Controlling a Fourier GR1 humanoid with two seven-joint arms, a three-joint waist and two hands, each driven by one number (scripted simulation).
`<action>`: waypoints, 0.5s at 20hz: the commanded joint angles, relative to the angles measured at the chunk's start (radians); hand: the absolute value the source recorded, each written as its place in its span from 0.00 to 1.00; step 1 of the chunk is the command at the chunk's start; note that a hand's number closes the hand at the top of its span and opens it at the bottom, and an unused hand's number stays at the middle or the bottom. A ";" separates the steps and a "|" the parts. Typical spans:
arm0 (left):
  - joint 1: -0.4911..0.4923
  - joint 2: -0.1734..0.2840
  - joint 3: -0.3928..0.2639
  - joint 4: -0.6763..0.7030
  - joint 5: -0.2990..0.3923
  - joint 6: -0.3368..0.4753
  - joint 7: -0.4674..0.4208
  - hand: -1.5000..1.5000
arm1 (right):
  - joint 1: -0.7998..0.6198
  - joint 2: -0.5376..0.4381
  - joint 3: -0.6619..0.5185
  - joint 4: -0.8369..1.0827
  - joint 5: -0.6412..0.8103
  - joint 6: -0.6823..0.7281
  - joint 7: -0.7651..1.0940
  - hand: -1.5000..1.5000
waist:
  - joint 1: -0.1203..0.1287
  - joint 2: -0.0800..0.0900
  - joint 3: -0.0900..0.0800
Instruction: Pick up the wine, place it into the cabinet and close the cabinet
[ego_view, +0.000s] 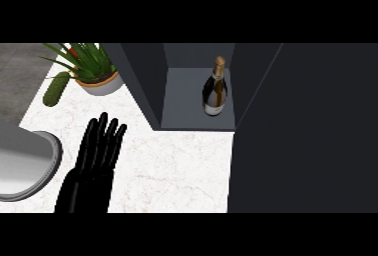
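At the far left edge of the white, faintly veined marble counter (177, 165), a round grey metal sink basin (26, 165) curves into view, with dark grey flooring beyond the counter's upper corner. Behind it lies a dark green cucumber (55, 90), just beside a leafy green plant in a pale round pot (94, 75). The black left hand (100, 145) rests over the marble, fingers straight and close together, holding nothing. Further right stands the open dark grey cabinet (148, 85), and the dark glass wine bottle with a gold foil neck (215, 90) stands upright on its floor. The cabinet's wide dark door panel (310, 130) fills the right side.
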 joint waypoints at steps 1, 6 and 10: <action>0.136 0.136 0.105 -0.137 0.037 -0.036 0.005 0.00 | -0.001 -0.048 0.044 -0.063 -0.055 0.050 0.079 1.00 | 0.007 0.000 -0.001; 0.312 0.149 0.142 -0.177 0.019 -0.068 -0.100 0.00 | 0.062 -0.025 0.159 -0.101 -0.154 0.029 0.194 1.00 | 0.008 0.001 -0.002; 0.429 0.197 0.217 -0.246 0.067 -0.143 -0.112 0.00 | 0.094 0.044 0.338 -0.167 -0.050 -0.007 0.205 1.00 | 0.002 -0.001 -0.002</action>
